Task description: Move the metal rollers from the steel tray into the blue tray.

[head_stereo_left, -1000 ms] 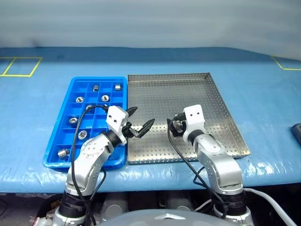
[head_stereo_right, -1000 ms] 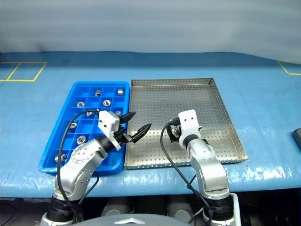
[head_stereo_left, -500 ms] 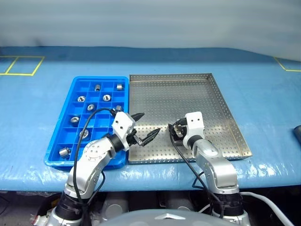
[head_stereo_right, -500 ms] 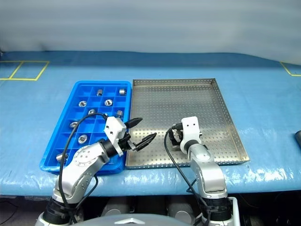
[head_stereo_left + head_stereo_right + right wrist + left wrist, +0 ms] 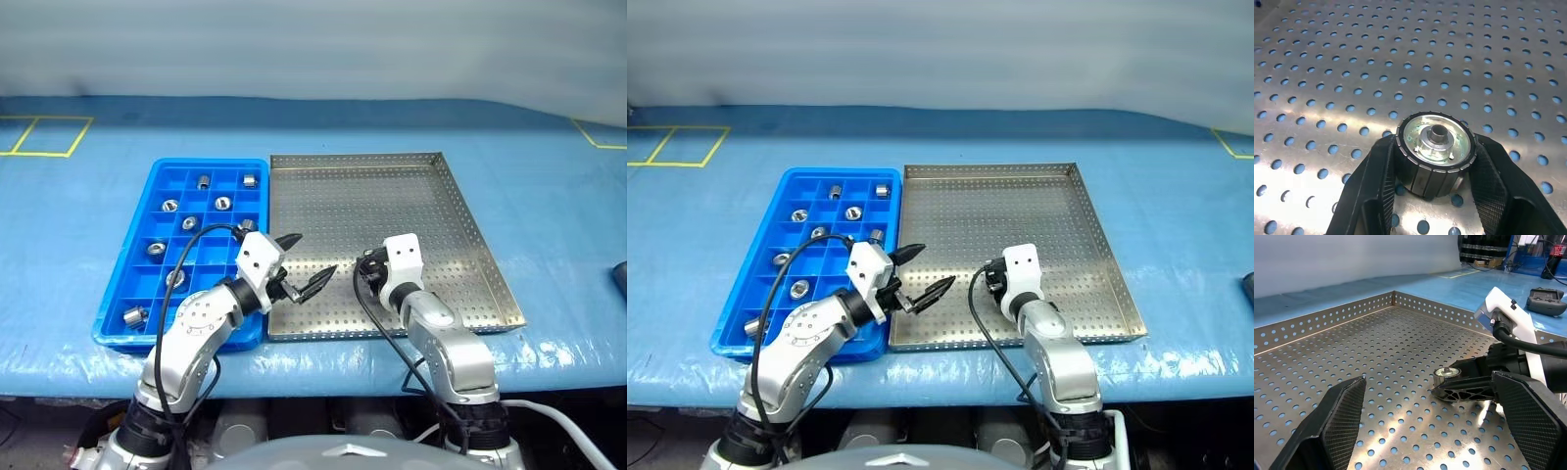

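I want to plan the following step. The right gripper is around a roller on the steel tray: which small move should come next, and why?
Probably a short lift straight up. The right gripper is shut on the metal roller, a finger against each side, and the roller sits upright on the steel tray. Lifting first should clear the tray's rim before it is carried to the blue tray.

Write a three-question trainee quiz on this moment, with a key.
1. True or false: the right gripper is shut on a roller.
2. What surface is that roller over? A) blue tray B) steel tray C) bare tabletop
3. How does the left gripper stand?

Key: 1 true, the fingers press the roller's two sides. 2 B. 3 open, holding nothing, over the steel tray's near left part.
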You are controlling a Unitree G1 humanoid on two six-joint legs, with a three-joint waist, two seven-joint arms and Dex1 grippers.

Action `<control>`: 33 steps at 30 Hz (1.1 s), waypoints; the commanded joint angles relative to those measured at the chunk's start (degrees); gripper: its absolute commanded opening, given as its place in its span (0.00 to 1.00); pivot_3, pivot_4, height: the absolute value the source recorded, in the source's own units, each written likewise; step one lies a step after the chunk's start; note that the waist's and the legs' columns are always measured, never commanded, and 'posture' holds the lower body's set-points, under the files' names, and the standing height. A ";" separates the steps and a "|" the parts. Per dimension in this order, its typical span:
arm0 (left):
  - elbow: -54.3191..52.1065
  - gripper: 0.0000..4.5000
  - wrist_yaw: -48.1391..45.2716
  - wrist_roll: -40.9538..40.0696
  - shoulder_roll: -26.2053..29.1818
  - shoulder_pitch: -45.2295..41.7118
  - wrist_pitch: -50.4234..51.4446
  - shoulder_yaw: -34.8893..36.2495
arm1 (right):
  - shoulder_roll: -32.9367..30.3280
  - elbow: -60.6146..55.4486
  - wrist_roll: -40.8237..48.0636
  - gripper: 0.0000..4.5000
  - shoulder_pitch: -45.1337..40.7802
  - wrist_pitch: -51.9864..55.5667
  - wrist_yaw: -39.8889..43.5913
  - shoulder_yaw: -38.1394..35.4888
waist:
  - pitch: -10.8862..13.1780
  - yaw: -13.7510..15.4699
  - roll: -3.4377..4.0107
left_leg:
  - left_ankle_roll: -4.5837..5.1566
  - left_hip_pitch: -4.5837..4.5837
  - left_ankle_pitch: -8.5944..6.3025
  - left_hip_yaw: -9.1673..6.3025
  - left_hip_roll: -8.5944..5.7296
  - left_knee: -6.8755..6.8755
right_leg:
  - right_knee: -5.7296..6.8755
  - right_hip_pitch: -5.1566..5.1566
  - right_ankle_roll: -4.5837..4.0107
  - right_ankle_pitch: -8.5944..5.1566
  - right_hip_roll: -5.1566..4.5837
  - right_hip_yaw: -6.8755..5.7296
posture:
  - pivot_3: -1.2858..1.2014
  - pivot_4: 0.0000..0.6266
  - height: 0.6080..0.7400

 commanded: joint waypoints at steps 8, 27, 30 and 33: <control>-5.16 1.00 5.26 4.27 -1.05 5.47 -11.05 3.99 | -3.38 -5.14 0.58 0.40 -14.16 1.74 5.29 6.26 | 0.01 1.92 0.01 | 0.00 -0.02 0.00 -0.07 0.01 -0.03 | -0.04 0.01 -0.02 -0.01 0.01 -0.11 | 0.64 0.24 1.00; -13.49 1.00 14.19 8.28 -2.47 17.83 -12.68 10.64 | 1.17 12.95 0.23 0.40 -24.92 -8.23 12.37 13.01 | 0.05 11.17 0.04 | 0.00 -0.25 -0.01 -0.13 0.03 -0.09 | -0.26 -0.02 -0.07 -0.04 -0.02 -0.53 | 0.73 0.24 1.00; -13.43 1.00 14.26 8.42 -2.49 18.02 -13.03 10.71 | 1.76 14.71 0.16 0.40 -25.36 -9.02 12.63 12.95 | 0.05 13.01 0.04 | -0.01 -0.27 -0.01 -0.14 0.05 -0.09 | -0.26 -0.04 -0.10 -0.07 -0.01 -0.58 | 0.74 0.24 1.00; -13.34 1.00 13.85 8.11 -2.28 18.20 -13.27 10.55 | 2.72 16.06 0.44 0.40 -25.77 -9.37 12.67 12.86 | 0.05 14.76 0.05 | -0.02 -0.33 -0.01 -0.15 0.08 -0.11 | -0.26 -0.08 -0.13 -0.09 0.00 -0.65 | 0.74 0.24 1.00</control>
